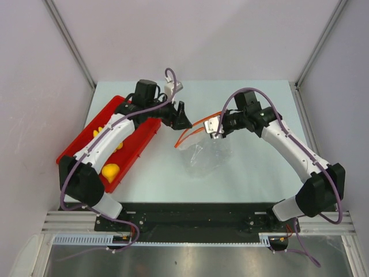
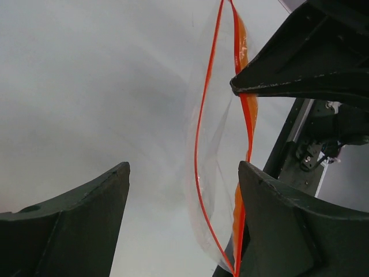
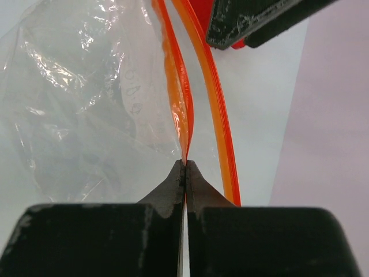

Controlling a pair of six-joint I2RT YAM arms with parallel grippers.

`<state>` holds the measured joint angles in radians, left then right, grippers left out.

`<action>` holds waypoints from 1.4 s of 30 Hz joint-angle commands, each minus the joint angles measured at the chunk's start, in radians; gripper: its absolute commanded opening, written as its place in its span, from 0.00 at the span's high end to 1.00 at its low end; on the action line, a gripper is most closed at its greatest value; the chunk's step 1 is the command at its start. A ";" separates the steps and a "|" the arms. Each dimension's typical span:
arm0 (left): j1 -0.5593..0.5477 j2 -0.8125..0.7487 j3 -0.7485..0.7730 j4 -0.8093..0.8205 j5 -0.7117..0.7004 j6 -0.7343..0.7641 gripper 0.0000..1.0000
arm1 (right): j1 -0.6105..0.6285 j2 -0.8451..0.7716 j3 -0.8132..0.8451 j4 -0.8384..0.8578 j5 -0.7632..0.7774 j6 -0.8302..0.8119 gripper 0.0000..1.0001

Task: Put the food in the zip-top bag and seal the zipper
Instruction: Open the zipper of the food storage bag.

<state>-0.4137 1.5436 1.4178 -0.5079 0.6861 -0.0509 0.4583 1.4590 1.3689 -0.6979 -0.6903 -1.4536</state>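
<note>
The left arm [image 1: 108,143] covers part of the red tray [image 1: 141,145], but much of the yellow food [image 1: 110,171] still shows; the zip-top bag [image 3: 75,104] runs off the right wrist view's top and left edges

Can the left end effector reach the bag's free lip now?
Probably yes: the left end effector is open beside the free lip; the right end effector pinches only the other lip.
</note>
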 commanded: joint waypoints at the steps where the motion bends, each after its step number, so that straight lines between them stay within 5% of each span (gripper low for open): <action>1: -0.051 -0.033 -0.008 -0.015 -0.013 0.046 0.21 | 0.025 -0.063 -0.036 0.044 -0.041 -0.122 1.00; 10: -0.132 0.030 0.035 -0.058 -0.174 0.097 0.37 | 0.049 -0.111 -0.100 0.155 -0.120 -0.149 1.00; 13: -0.126 0.039 0.047 -0.073 -0.165 0.073 0.72 | 0.052 -0.126 -0.160 0.265 -0.129 -0.157 1.00; 14: -0.103 0.033 0.046 -0.067 -0.145 0.059 0.92 | 0.052 -0.127 -0.181 0.341 -0.121 -0.145 1.00; 15: -0.084 0.003 0.035 -0.049 -0.098 0.019 1.00 | 0.049 -0.126 -0.201 0.398 -0.101 -0.122 1.00; 16: -0.062 -0.022 -0.006 0.018 -0.096 -0.071 1.00 | 0.043 -0.120 -0.221 0.467 -0.083 -0.082 1.00; 19: -0.022 -0.114 -0.068 0.112 -0.271 -0.161 1.00 | 0.028 -0.068 -0.249 0.698 0.050 0.178 0.60; 20: -0.025 -0.132 -0.074 0.117 -0.314 -0.165 1.00 | 0.014 -0.065 -0.248 0.772 0.075 0.296 0.39; 23: -0.058 -0.163 -0.076 0.112 -0.500 -0.190 1.00 | -0.019 -0.098 -0.248 0.758 0.120 0.444 0.20; 26: -0.159 -0.139 -0.040 0.065 -0.759 -0.170 1.00 | -0.047 -0.153 -0.248 0.715 0.155 0.671 0.16; 30: -0.258 -0.064 -0.023 0.052 -1.003 -0.193 1.00 | -0.118 -0.213 -0.241 0.657 0.216 1.205 0.10; 34: -0.284 0.029 0.030 0.028 -1.037 -0.299 1.00 | -0.129 -0.236 -0.235 0.574 0.261 1.569 0.09; 42: -0.307 0.200 0.119 0.008 -0.927 -0.460 1.00 | -0.115 -0.131 -0.237 0.525 0.270 1.944 0.17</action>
<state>-0.7063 1.7008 1.4601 -0.4896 -0.2596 -0.3988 0.3286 1.2640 1.1130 -0.1547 -0.4557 0.2020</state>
